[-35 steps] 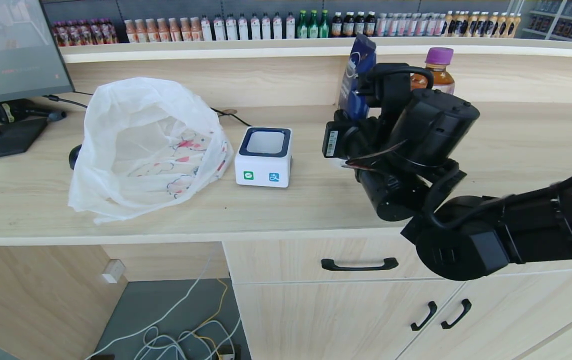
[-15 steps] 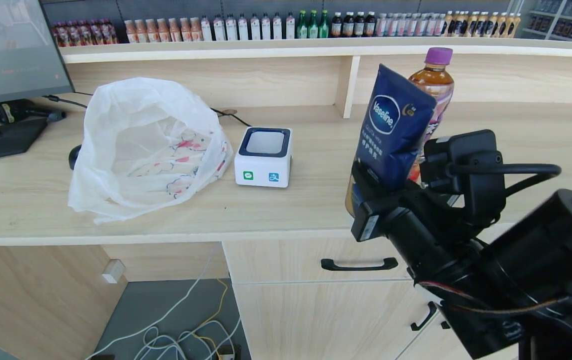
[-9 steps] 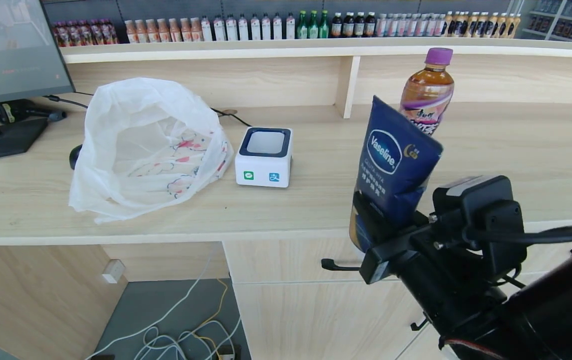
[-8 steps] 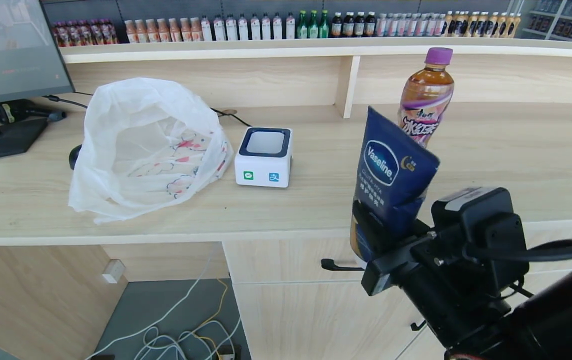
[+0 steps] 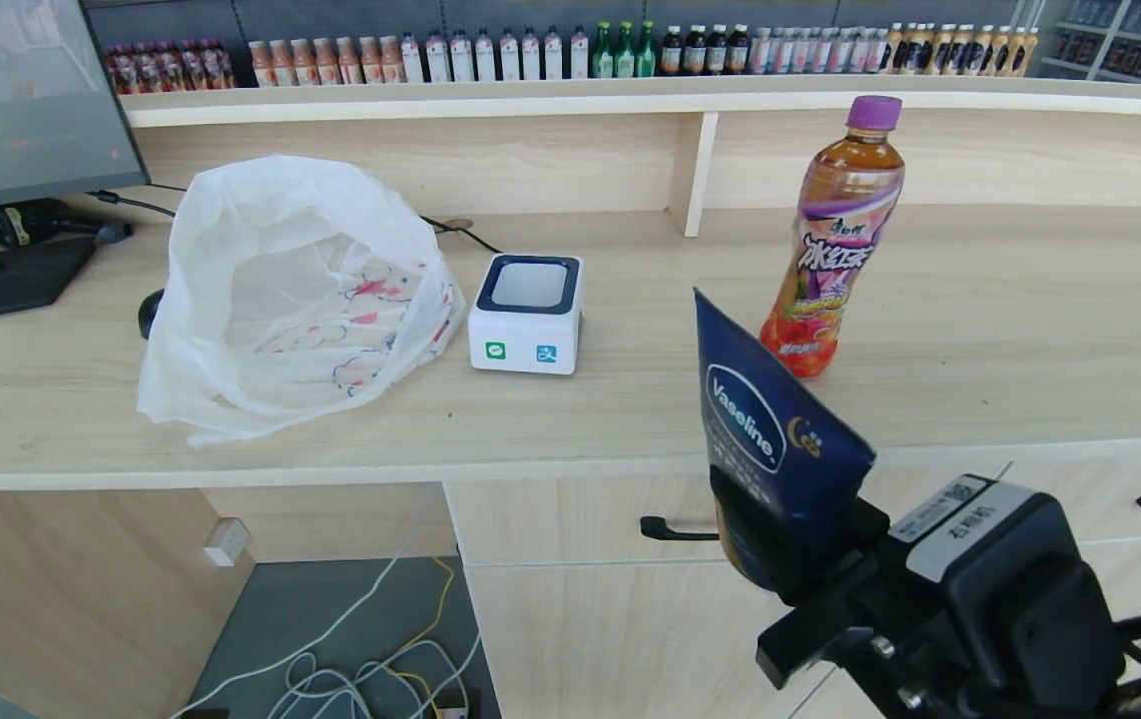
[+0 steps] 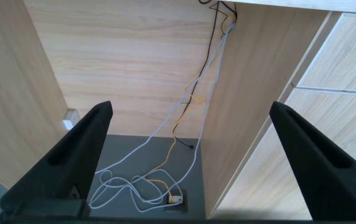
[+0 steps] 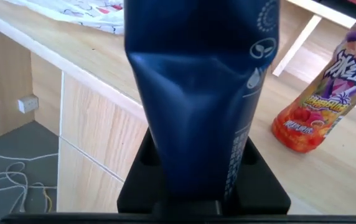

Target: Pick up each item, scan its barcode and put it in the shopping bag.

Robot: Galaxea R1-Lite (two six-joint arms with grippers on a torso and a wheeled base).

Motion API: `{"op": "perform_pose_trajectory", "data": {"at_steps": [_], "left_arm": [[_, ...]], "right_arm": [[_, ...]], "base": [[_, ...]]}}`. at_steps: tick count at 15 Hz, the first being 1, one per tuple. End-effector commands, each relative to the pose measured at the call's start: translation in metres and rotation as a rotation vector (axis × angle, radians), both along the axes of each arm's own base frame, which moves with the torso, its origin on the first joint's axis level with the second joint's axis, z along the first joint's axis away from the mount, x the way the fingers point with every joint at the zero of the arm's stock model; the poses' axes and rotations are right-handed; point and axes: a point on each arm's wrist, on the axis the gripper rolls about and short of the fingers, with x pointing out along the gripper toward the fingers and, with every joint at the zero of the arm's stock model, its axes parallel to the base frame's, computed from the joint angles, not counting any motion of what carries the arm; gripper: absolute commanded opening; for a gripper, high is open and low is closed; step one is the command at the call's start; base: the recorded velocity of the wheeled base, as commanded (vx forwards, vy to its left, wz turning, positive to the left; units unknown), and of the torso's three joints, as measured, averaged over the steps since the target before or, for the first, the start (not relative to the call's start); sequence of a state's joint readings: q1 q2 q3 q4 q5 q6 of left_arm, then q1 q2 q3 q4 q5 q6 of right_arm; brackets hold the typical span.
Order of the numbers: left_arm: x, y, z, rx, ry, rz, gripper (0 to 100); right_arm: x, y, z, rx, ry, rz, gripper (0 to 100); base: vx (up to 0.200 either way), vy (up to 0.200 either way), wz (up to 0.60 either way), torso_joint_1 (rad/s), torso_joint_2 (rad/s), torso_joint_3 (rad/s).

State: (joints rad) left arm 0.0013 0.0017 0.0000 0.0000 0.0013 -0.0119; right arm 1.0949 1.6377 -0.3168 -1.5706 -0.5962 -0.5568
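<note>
Blue tube (image 5: 765,429) in right pincer (image 5: 792,544); left pincer (image 6: 190,162) agape

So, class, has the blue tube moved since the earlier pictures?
Yes. The blue tube, shut in the right gripper, has come down and toward the robot, from beside the bottle to past the front edge of the counter.

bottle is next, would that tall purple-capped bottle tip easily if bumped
Likely tippy: the bottle stands tall on a narrow base. Once down, its round body would probably roll along the counter. It looks full, so heavy.
</note>
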Motion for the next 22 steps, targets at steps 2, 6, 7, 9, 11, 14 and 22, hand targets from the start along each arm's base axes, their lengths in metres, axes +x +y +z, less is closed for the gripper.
{"op": "perform_pose_trajectory", "data": {"at_steps": [2,6,7,9,11,14,22], "left_arm": [[0.000,0.000,0.000,0.000,0.000,0.001,100],[0.000,0.000,0.000,0.000,0.000,0.001,100],[0.000,0.000,0.000,0.000,0.000,0.001,100],[0.000,0.000,0.000,0.000,0.000,0.001,100],[0.000,0.000,0.000,0.000,0.000,0.001,100],[0.000,0.000,0.000,0.000,0.000,0.001,100],[0.000,0.000,0.000,0.000,0.000,-0.001,100]], "right_arm": [[-0.009,0.002,0.002,-0.055,-0.039,0.028,0],[-0.013,0.007,0.004,-0.256,-0.204,0.117,0],[-0.014,0.007,0.002,-0.300,-0.234,0.138,0],[-0.015,0.009,0.004,-0.377,-0.333,0.194,0],[-0.015,0.012,0.012,-0.382,-0.404,0.217,0],[-0.012,0.025,0.020,-0.402,-0.519,0.287,0],[-0.015,0.035,0.031,-0.509,-0.781,0.327,0]], "base": [[0.000,0.000,0.00,0.000,0.00,0.000],[0.000,0.000,0.00,0.000,0.00,0.000],[0.000,0.000,0.00,0.000,0.00,0.000],[0.000,0.000,0.00,0.000,0.00,0.000],[0.000,0.000,0.00,0.000,0.00,0.000],[0.000,0.000,0.00,0.000,0.00,0.000],[0.000,0.000,0.00,0.000,0.00,0.000]]}}
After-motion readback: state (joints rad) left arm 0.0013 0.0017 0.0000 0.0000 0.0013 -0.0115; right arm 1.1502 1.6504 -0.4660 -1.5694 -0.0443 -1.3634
